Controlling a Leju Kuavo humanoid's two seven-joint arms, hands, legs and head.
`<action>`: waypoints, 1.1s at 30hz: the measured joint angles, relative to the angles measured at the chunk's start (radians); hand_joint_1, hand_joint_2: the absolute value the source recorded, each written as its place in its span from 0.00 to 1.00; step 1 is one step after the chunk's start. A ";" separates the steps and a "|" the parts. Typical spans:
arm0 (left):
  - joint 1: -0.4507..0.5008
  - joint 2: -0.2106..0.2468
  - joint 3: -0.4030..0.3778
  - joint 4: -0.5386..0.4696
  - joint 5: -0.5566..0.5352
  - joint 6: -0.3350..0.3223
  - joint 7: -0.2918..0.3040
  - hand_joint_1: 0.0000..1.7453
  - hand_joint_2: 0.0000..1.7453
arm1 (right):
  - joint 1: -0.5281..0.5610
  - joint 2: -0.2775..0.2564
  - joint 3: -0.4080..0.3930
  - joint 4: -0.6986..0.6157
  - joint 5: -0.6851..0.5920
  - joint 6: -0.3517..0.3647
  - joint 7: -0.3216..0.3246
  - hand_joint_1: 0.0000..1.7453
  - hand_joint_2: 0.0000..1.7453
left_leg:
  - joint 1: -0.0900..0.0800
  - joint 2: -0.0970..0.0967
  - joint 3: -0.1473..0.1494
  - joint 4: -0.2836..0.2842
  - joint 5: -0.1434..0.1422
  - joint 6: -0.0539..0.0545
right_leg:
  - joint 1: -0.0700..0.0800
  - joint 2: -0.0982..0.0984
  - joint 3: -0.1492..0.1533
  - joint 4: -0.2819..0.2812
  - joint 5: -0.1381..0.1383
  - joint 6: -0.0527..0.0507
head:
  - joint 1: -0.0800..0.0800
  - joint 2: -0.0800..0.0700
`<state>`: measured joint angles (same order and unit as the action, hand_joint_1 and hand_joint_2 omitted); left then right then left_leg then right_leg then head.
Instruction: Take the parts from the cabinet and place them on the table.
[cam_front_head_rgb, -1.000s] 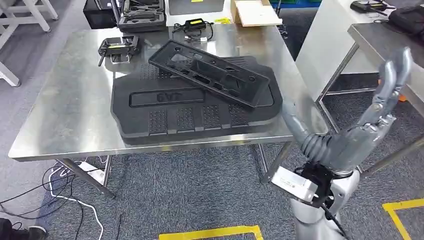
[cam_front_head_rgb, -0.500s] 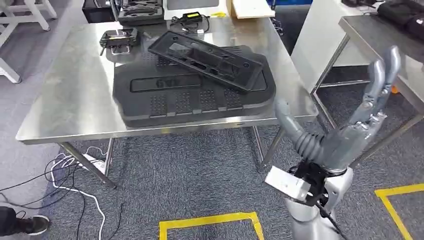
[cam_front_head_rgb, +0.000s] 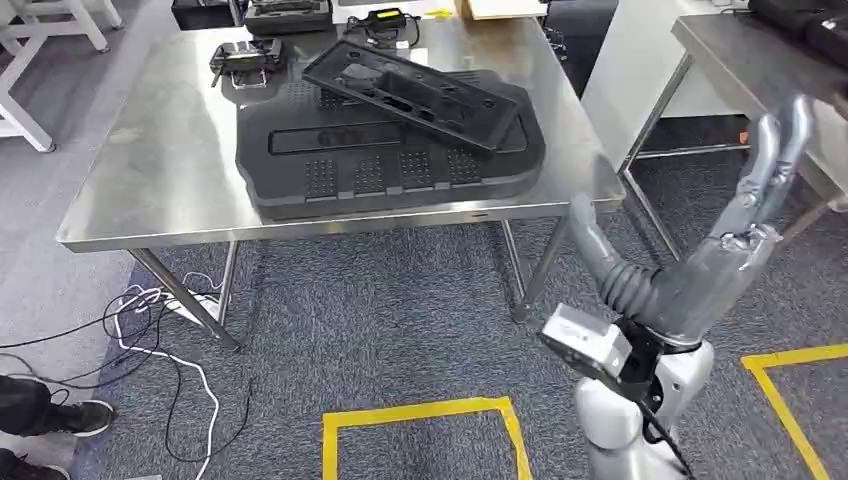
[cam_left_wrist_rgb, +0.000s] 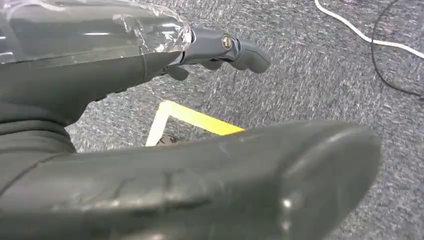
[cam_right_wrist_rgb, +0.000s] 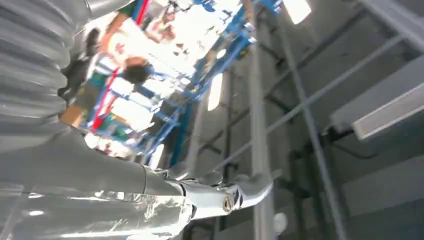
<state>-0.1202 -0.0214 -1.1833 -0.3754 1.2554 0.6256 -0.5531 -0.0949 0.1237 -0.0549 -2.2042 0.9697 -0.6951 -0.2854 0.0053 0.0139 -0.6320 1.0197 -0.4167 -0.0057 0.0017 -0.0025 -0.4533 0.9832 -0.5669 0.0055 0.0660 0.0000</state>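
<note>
A large black ribbed panel (cam_front_head_rgb: 390, 165) lies flat on the steel table (cam_front_head_rgb: 150, 190). A black rectangular frame part (cam_front_head_rgb: 415, 92) rests tilted across its far side. My right hand (cam_front_head_rgb: 715, 262) is raised off the table's near right corner, fingers stretched up and apart, thumb pointing toward the table, holding nothing. In the right wrist view that hand (cam_right_wrist_rgb: 100, 185) points up at ceiling beams. My left hand (cam_left_wrist_rgb: 150, 125) hangs over grey carpet with its fingers (cam_left_wrist_rgb: 220, 47) extended and nothing in it.
A black controller (cam_front_head_rgb: 245, 58) sits at the table's far left. A second steel table (cam_front_head_rgb: 740, 60) stands to the right. Loose cables (cam_front_head_rgb: 150, 320) and a person's shoes (cam_front_head_rgb: 40, 415) are on the carpet at left. Yellow floor tape (cam_front_head_rgb: 420, 410) runs below.
The whole picture has shifted: the camera has moved, and the table now sits higher and farther off. My right hand stays raised and spread, holding nothing.
</note>
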 joint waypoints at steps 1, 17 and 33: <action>0.000 0.000 -0.002 0.000 0.002 0.001 0.000 0.00 0.00 | 0.003 -0.004 0.000 0.000 0.008 0.000 0.020 0.00 1.00 | -0.005 -0.001 -0.003 0.000 0.005 -0.006 | -0.007 0.000 -0.004 -0.010 0.011 -0.014 | 0.000 0.000; -0.001 -0.001 -0.015 0.000 0.005 0.003 -0.011 0.00 0.00 | 0.019 -0.060 0.000 0.010 0.050 0.000 0.102 0.00 1.00 | 0.006 -0.003 0.122 -0.026 -0.104 0.023 | -0.007 -0.008 -0.131 0.046 0.081 0.008 | -0.025 0.000; 0.000 -0.001 -0.015 0.000 0.012 0.000 -0.031 0.00 0.00 | 0.060 -0.350 0.082 0.142 0.312 0.012 0.776 0.00 1.00 | -0.004 -0.007 0.070 -0.006 -0.080 0.026 | -0.011 -0.001 -0.076 0.019 0.049 0.014 | -0.014 0.000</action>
<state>-0.1205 -0.0225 -1.1986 -0.3754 1.2676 0.6252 -0.5837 -0.0346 -0.2263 0.0271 -2.0626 1.2814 -0.6832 0.4902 0.0014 0.0066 -0.5619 1.0136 -0.4968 0.0207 -0.0098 -0.0039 -0.5297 1.0023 -0.5178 0.0194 0.0519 0.0000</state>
